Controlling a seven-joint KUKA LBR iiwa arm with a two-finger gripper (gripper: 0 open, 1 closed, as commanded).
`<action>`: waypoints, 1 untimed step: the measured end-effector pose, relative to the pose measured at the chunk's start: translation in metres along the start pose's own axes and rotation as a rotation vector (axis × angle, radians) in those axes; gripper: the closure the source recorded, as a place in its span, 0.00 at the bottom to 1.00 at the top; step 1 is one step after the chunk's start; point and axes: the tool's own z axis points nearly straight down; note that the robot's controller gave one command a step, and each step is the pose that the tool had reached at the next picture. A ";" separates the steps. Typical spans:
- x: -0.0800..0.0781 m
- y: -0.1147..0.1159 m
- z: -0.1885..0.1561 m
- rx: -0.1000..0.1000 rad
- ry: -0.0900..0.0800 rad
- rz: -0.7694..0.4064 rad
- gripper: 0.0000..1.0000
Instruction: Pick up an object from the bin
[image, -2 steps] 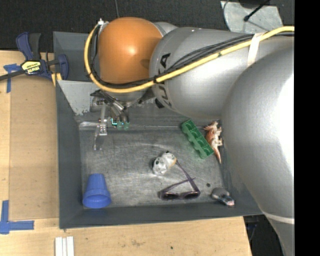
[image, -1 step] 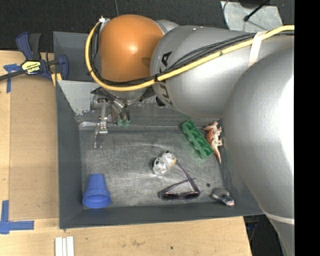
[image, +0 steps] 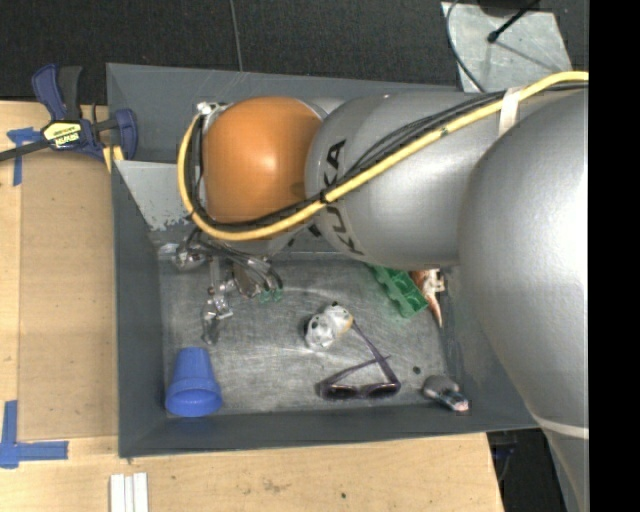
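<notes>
**Gripper low over the bin's left side, just behind a blue cup**

The thing nearest the gripper (image: 215, 318) is a blue cup (image: 192, 384). It is smooth tapered plastic with its narrow end toward the back, and it sits in the front-left corner of the bin (image: 138, 330). The gripper, a cluster of bare metal parts, hangs just behind the cup and apart from it, over open floor. Whether it is open or closed cannot be told.

To the right, near the middle of the floor, lies a small crumpled silvery lump (image: 328, 328). In front of that is a pair of dark sunglasses (image: 360, 386), lenses toward the front wall and one thin temple angled back toward the lump. A small dark piece (image: 443, 392) sits in the front-right corner. A ridged green block (image: 400, 290) lies at the right, partly under the arm (image: 520, 200).

A glossy rounded orange cover (image: 255, 160) and the arm's broad silver casing overhang the back half of the bin. A yellow cable (image: 400, 160) and black ones run along the arm.

The bin floor is dull grey metal, scuffed with pale scratches, and its walls slope. Beyond the back rim the surroundings are dark.
</notes>
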 end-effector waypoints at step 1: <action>0.020 0.000 0.013 -0.001 0.003 -0.476 0.00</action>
